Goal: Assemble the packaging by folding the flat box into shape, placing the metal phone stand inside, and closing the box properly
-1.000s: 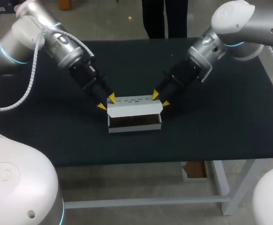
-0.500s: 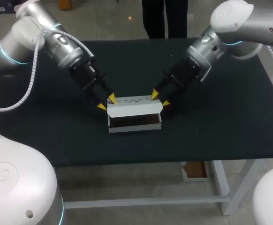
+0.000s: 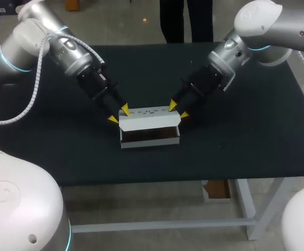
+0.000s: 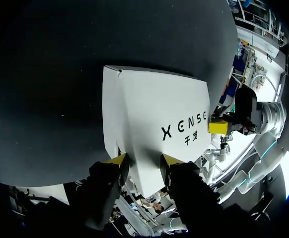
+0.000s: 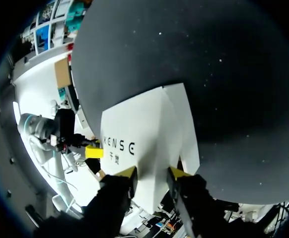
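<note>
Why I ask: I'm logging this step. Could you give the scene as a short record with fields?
box: white, folded into shape, lid flap raised, open side facing the front table edge
table: dark top, box near its middle
left pincer: clamped on the box's left end
right pincer: clamped on the box's right end
phone stand: not visible
</note>
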### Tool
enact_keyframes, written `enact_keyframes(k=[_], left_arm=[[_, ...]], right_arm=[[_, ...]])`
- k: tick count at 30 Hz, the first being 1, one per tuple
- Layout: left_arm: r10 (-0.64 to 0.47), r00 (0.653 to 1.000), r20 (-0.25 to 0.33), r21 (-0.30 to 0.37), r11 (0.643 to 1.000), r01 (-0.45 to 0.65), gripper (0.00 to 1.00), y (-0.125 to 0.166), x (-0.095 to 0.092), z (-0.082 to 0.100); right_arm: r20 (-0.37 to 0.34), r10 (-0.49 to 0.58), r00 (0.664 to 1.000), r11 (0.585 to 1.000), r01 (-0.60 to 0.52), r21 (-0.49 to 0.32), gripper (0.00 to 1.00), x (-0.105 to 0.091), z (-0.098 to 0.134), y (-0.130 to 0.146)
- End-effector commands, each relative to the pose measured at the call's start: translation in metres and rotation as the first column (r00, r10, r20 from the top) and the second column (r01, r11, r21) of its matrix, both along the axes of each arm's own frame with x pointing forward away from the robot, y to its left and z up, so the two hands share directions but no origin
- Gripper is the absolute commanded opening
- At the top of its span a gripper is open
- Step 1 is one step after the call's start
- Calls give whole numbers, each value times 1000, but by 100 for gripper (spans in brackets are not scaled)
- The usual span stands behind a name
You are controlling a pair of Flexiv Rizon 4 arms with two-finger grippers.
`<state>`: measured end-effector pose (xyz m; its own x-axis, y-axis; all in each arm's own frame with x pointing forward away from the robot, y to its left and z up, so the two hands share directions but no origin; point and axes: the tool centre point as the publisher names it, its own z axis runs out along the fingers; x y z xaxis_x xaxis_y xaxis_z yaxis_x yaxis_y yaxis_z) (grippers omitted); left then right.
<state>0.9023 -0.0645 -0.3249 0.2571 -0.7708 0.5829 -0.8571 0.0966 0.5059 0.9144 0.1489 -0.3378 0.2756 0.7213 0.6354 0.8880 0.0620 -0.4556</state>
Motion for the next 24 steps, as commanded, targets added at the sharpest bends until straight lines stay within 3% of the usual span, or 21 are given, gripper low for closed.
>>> enact_keyframes(k=[1, 6, 10, 24], left_arm=[[-3, 1000, -2, 2, 1000, 3, 43, -5, 1, 0], [-3, 1000, -2, 2, 1000, 3, 41, -5, 1, 0], [-13, 1000, -2, -2, 1000, 13, 45, -5, 0, 3], [-22, 999, -40, -24, 999, 21, 46, -1, 3, 7]], right_arm=[[-5, 6, 1000, 1000, -6, 2, 40, 2, 0, 6], [-5, 6, 1000, 1000, -6, 2, 40, 2, 0, 6], [-8, 4, 1000, 1000, -4, 3, 40, 2, 0, 6], [-73, -11, 997, 999, 13, 32, 44, 8, 2, 1]])
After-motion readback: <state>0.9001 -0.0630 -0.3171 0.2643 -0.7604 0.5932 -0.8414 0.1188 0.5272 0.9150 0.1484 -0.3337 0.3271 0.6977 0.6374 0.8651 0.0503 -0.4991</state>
